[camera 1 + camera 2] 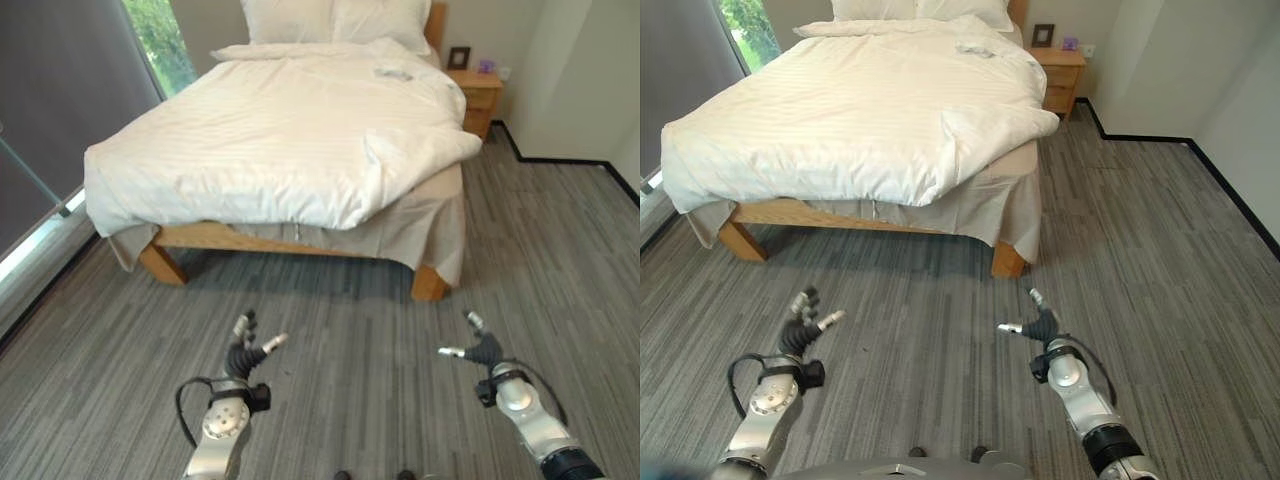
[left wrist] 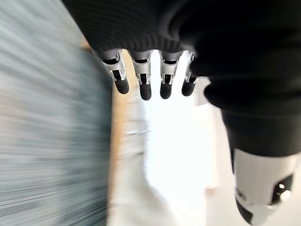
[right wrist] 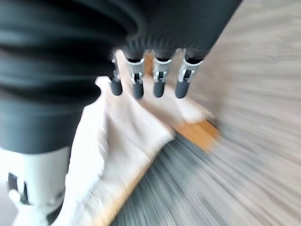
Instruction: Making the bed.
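From the head views you see one wooden bed (image 1: 190, 236) across the grey floor (image 1: 330, 330), well apart from both hands, its white duvet (image 1: 280, 140) hanging over the foot end with one corner (image 1: 440, 150) folded back on itself. Two pillows (image 1: 335, 20) lie at the headboard, and one nightstand (image 1: 475, 95) stands beside the bed, carrying a small picture frame (image 1: 459, 57). Your left hand (image 1: 243, 350) and right hand (image 1: 482, 347) hang low over the floor, holding nothing. The wrist views add what the head views lack: each hand's fingers (image 2: 143, 80) extend straight and relaxed, those of the right (image 3: 157, 80) likewise, with the bed beyond them.
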Controlling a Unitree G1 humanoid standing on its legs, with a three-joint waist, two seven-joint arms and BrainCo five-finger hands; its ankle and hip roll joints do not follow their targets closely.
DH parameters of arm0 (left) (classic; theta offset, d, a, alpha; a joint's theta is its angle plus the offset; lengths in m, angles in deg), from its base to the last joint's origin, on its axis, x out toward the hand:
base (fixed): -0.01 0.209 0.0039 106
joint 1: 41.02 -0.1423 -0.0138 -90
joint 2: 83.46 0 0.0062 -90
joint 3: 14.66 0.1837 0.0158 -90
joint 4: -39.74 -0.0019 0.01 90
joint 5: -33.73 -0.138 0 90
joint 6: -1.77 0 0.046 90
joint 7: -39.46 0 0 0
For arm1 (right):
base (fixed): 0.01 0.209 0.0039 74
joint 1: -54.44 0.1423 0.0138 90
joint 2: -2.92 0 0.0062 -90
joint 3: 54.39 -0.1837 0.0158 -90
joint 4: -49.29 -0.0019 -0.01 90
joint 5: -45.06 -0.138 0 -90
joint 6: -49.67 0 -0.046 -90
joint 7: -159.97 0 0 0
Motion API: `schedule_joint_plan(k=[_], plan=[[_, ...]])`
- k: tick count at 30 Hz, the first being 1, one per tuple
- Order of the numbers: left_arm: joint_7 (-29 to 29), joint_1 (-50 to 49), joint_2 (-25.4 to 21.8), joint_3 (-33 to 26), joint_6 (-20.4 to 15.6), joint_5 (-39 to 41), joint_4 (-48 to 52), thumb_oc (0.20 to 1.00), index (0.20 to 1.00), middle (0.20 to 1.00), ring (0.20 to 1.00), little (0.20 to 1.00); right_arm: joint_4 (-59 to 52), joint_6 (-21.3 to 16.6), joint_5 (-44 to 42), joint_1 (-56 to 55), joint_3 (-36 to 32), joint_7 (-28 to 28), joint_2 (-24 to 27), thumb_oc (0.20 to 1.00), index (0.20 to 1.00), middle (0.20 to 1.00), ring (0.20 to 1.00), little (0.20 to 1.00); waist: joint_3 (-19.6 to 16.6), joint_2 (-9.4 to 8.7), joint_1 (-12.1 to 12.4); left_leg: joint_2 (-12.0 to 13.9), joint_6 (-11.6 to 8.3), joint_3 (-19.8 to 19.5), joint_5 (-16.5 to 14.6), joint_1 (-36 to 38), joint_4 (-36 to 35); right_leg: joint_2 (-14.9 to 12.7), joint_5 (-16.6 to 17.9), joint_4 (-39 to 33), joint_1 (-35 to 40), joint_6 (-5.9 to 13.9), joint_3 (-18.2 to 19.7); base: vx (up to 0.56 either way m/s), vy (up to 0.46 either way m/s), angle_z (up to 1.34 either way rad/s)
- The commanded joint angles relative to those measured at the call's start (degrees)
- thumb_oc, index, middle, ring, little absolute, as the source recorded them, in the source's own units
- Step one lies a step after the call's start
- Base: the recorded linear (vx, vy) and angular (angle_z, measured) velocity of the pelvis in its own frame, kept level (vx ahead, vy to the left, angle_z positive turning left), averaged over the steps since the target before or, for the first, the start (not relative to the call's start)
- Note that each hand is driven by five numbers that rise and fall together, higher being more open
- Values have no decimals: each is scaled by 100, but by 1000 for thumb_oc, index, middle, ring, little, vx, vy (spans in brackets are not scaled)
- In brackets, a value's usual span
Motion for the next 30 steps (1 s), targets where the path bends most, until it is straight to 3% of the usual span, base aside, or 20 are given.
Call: schedule_joint_plan(k=[1,6,9,10,11,12,13,16,17,18,19,21,23,24,25,26,27,28,29,30], plan=[[-45,35,-130,-196,-322,253,305,1000,1000,1000,1000,1000,-423,-315,-72,66,-87,-133,-62,1000,1000,1000,1000,1000,81,-338,-92,317,-540,-254,-408,194,-99,-637,136,-680,590,697,70,0,0,0],[-90,0,-20,-227,-249,432,676,1000,1000,1000,1000,1000,-931,-357,-224,-4,-185,-118,-98,1000,1000,1000,1000,1000,151,-342,-89,336,-524,-357,-400,75,-99,-536,-49,-441,381,620,245,-4,-27,7],[-163,-2,-109,-172,-157,364,775,1000,1000,1000,1000,1000,-1117,-361,-338,-42,-233,-79,-60,1000,1000,1000,1000,1000,338,-430,-37,387,-633,-379,-634,-511,1001,-553,-206,-283,302,486,278,-38,-72,13],[-179,-17,-130,-177,-140,331,871,1000,1000,1000,1000,1000,-1203,-391,-363,-43,-241,-55,-25,1000,1000,1000,1000,1000,450,-445,-1,452,-780,-336,-497,-749,1479,-554,-250,-278,348,422,250,-34,-76,17],[-207,-35,-89,-130,-92,427,826,1000,1000,1000,1000,1000,-1281,-367,-373,-63,-249,-59,47,1000,1000,1000,1000,1000,688,-422,93,685,-1055,-370,250,-1647,3006,-505,-325,-292,520,253,144,-5,-107,8],[-177,-12,-65,-80,-73,457,725,1000,1000,1000,1000,1000,-1254,-324,-386,-18,-213,-102,87,1000,1000,1000,1000,1000,790,-469,167,687,-1113,-341,536,-1916,3460,-529,-367,-306,633,220,104,75,-104,20],[-149,11,-50,-40,-67,473,631,1000,1000,1000,1000,1000,-1225,-295,-420,19,-209,-148,100,1000,1000,1000,1000,1000,837,-514,243,703,-1037,-233,487,-2254,3706,-544,-430,-338,722,207,64,184,-66,14],[-107,32,-93,-28,-39,496,584,1000,1000,1000,1000,1000,-1183,-241,-431,70,-216,-147,130,1000,1000,1000,1000,1000,730,-572,386,1023,-926,142,398,-2779,2913,-580,-574,-529,963,344,86,320,64,-10],[-106,28,-93,-26,-39,496,584,1000,1000,1000,1000,1000,-1180,-241,-430,68,-214,-148,130,1000,1000,1000,1000,1000,721,-600,398,1000,-925,176,395,-2742,2869,-612,-574,-553,977,351,96,496,269,-2],[-46,42,-67,-70,-73,613,616,1000,1000,1000,1000,1000,-1213,-250,-370,106,-151,-125,139,1000,1000,1000,1000,1000,610,-477,493,1126,-938,349,649,-2750,1639,-572,-691,-746,1206,520,208,337,192,-5],[-46,34,-62,-69,-72,616,619,1000,1000,1000,1000,1000,-1214,-249,-370,99,-147,-124,146,1000,1000,1000,1000,1000,608,-502,504,1091,-943,392,725,-2655,1481,-605,-694,-746,1213,521,219,482,297,-4],[121,208,30,-77,-131,826,629,1000,1000,1000,1000,1000,-1108,-283,-385,287,-55,-180,201,1000,1000,1000,1000,1000,564,-483,719,1203,-1055,311,1057,-2954,124,-844,-985,-746,1578,766,426,545,364,-25],[29,146,-45,-138,-127,812,657,1000,1000,1000,1000,1000,-1167,-284,-353,242,-55,-81,188,1000,1000,1000,1000,1000,449,-518,785,1170,-1120,43,1186,-2962,58,-1039,-1015,-746,1855,938,528,677,437,-63],[7,82,-126,-190,-134,761,674,1000,1000,1000,1000,1000,-1171,-302,-308,195,-50,-16,165,1000,1000,1000,1000,1000,373,-539,792,1155,-1097,-12,1312,-2905,50,-1163,-975,-648,1943,1016,598,641,462,-87],[9,58,-206,-257,-141,738,687,1000,1000,1000,1000,1000,-1199,-325,-282,172,-21,38,114,1000,1000,1000,1000,1000,323,-556,840,1161,-1067,-48,1509,-2811,69,-1280,-622,-343,1866,1107,745,536,413,-68],[16,38,-247,-307,-116,697,615,1000,1000,1000,1000,1000,-1201,-332,-250,141,23,88,45,1000,1000,1000,1000,1000,277,-608,871,1088,-987,-46,1470,-2626,77,-1379,-375,22,1703,1195,809,313,231,-70],[16,34,-252,-305,-117,697,613,1000,1000,1000,1000,1000,-1201,-332,-250,135,24,89,40,1000,1000,1000,1000,1000,276,-663,862,1038,-999,-32,1425,-2596,67,-1431,-449,77,1708,1196,789,397,290,-86],[-37,89,-489,-347,-41,571,472,1000,1000,1000,1000,1000,-1117,-341,-227,239,112,140,-27,1000,1000,1000,1000,1000,308,-741,800,910,-813,146,1228,-2108,81,-1643,555,1283,1176,1352,779,271,211,-105],[-39,96,-491,-350,-42,572,469,1000,1000,1000,1000,1000,-1114,-341,-227,248,113,139,-30,1000,1000,1000,1000,1000,303,-732,821,929,-808,165,1240,-2114,75,-1633,579,1274,1152,1355,808,334,364,-101],[-69,140,-689,-370,-10,500,419,1000,1000,1000,1000,1000,-1087,-349,-275,391,183,183,-45,1000,1000,1000,1000,1000,352,-676,761,968,-692,302,1094,-1859,28,-1664,1044,1962,806,1296,735,225,298,-53]])
